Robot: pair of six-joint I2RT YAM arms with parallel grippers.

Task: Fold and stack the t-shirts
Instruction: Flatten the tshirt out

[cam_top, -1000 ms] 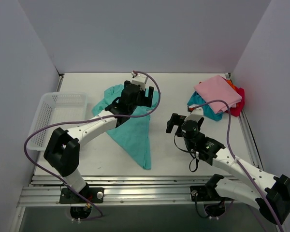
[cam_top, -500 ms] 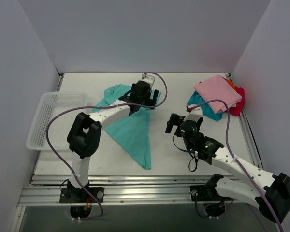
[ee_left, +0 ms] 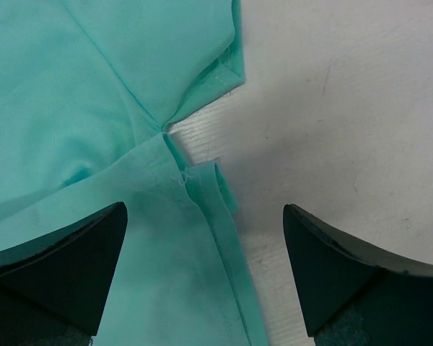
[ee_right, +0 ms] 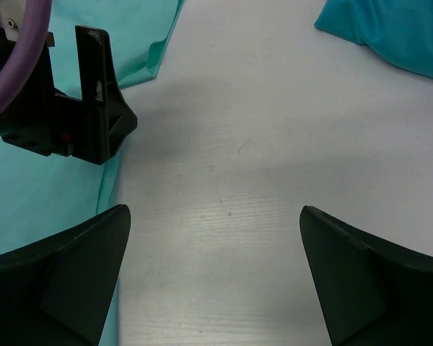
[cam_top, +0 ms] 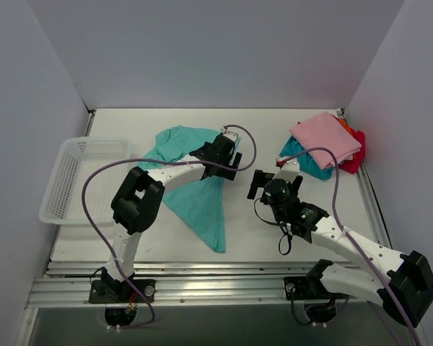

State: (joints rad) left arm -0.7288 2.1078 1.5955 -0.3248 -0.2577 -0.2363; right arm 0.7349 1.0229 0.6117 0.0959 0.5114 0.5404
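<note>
A teal-green t-shirt [cam_top: 195,194] lies crumpled on the table's middle left, its hem pointing to the near edge. My left gripper [cam_top: 226,155] is open and hovers over the shirt's right edge; in the left wrist view [ee_left: 206,274] the shirt's seam and sleeve edge [ee_left: 202,180] lie between the jaws. My right gripper [cam_top: 272,180] is open and empty over bare table just right of the shirt; its view [ee_right: 213,281] shows the shirt's edge [ee_right: 50,194] at the left. A stack of folded shirts sits at the back right: pink [cam_top: 325,139] on top, teal-blue [cam_top: 307,160], red [cam_top: 355,160], orange [cam_top: 344,124].
A white mesh basket [cam_top: 76,176] stands at the table's left edge. Grey walls close in on the left, back and right. Purple cables loop from both arms. The left gripper's body [ee_right: 72,108] shows in the right wrist view.
My left gripper has moved down toward the shirt's right edge. My right gripper has barely moved.
</note>
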